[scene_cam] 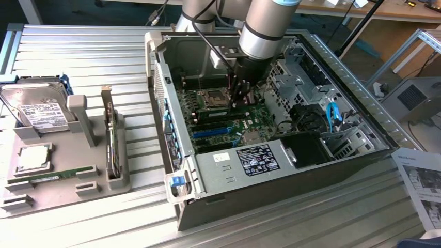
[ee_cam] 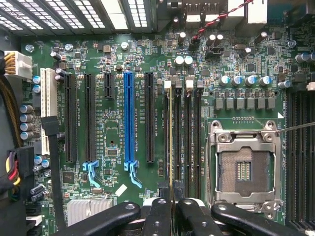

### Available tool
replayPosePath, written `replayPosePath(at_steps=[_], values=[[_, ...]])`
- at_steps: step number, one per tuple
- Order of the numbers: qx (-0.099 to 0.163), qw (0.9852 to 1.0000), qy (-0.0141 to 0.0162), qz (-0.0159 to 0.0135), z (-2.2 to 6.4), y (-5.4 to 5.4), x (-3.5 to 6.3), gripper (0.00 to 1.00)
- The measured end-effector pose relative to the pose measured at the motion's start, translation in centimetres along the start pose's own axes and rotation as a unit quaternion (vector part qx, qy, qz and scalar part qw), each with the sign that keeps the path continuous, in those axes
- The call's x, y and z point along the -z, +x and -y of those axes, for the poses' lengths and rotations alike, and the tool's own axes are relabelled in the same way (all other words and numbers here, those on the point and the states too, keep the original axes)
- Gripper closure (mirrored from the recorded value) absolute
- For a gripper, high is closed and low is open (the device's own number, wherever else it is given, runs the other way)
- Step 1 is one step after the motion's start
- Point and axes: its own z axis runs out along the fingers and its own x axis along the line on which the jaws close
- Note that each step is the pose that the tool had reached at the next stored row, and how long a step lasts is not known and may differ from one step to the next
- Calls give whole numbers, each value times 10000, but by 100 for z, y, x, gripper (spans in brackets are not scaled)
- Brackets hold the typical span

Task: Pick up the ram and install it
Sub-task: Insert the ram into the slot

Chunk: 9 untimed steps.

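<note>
Ram shows edge-on in the wrist view as a thin pale line, standing upright on its long edge in line with 1 of the 4 parallel memory slots, the one farthest from the processor socket. Whether it is pressed fully home or only rests on the slot cannot be told. The gripper is closed on the ram, with 1 black finger on each flat face, pinching the end nearer the camera. Beside the slots on the other side run a long black expansion slot and then a blue slot, all on the green motherboard.

In the exterior view the gripper reaches straight down into the open computer case, its tip just above the board near the middle. The case lies on its side on a slatted metal table. Well apart, toward the exterior view's left, a grey holder carries a hard drive, a square silver processor chip, an upright expansion card and another narrow green stick lying low in its groove.
</note>
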Motion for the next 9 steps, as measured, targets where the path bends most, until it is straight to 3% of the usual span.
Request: replayPosePath(at_steps=[9], values=[[0,10000,0,5,1,-1,-24,88]])
